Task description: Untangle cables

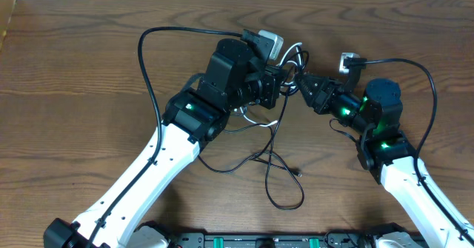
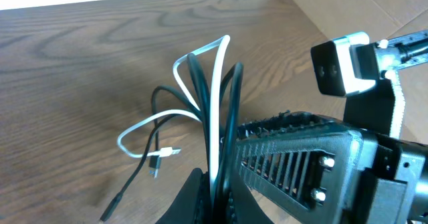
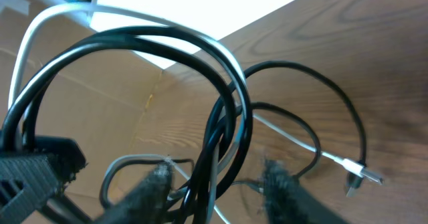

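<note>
The cables (image 1: 275, 155) are thin black cords and one white cord, tangled at the table's middle, with loose black loops trailing toward the front. My left gripper (image 1: 284, 81) is shut on the bundle; the left wrist view shows white and black strands (image 2: 215, 97) rising from between its fingers (image 2: 217, 197). My right gripper (image 1: 305, 83) faces it from the right, almost touching. In the right wrist view its fingers (image 3: 214, 187) are spread apart, with the looped bundle (image 3: 227, 117) passing between them. A white plug (image 3: 358, 172) lies on the wood.
The wooden table (image 1: 74, 85) has a cardboard wall at its far left edge (image 1: 6, 18). Thick black arm wires (image 1: 422, 70) arc over the left arm (image 1: 148, 63) and the right arm. A black rail (image 1: 266, 240) runs along the front edge.
</note>
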Motion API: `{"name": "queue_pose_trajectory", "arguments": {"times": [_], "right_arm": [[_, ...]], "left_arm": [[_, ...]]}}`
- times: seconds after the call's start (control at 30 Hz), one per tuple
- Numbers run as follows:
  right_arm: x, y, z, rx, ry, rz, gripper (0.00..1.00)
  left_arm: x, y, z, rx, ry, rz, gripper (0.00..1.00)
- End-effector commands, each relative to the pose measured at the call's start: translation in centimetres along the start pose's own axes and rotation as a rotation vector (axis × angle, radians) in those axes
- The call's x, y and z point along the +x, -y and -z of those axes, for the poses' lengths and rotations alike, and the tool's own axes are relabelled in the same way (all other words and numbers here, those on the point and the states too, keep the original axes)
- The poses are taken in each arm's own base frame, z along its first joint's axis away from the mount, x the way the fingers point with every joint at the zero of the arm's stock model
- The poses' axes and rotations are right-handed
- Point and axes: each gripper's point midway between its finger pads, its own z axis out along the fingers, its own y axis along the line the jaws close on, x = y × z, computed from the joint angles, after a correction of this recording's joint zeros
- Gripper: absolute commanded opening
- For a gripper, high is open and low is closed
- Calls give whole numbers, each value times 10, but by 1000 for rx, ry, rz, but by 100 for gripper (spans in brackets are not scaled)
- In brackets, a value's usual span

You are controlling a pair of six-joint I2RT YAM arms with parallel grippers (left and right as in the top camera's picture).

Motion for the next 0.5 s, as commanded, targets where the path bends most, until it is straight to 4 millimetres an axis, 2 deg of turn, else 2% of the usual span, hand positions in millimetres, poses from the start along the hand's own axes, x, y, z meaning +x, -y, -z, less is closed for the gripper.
{"name": "queue_pose_trajectory", "arguments": {"times": [0.0, 0.07, 0.13, 0.37, 0.4, 0.47], "right_arm": [[-6, 0, 2, 12, 25, 18, 23], [-7, 1, 2, 17, 30, 18, 17], [-7, 1, 2, 18, 31, 18, 16], [-8, 1, 2, 20, 35, -14, 38], [-9, 2, 2, 25, 41, -27, 39], [-9, 3, 2, 28, 43, -42, 31]], "left_arm": [[-4, 7, 1, 24, 8, -26, 7], [-3, 8, 1, 35, 6, -27, 8], [-2, 16, 1, 77, -3, -29, 7], [1, 27, 2, 132, -16, -34, 8], [0, 30, 2, 141, -11, -39, 8], [-2, 39, 2, 178, -2, -51, 7]]}}
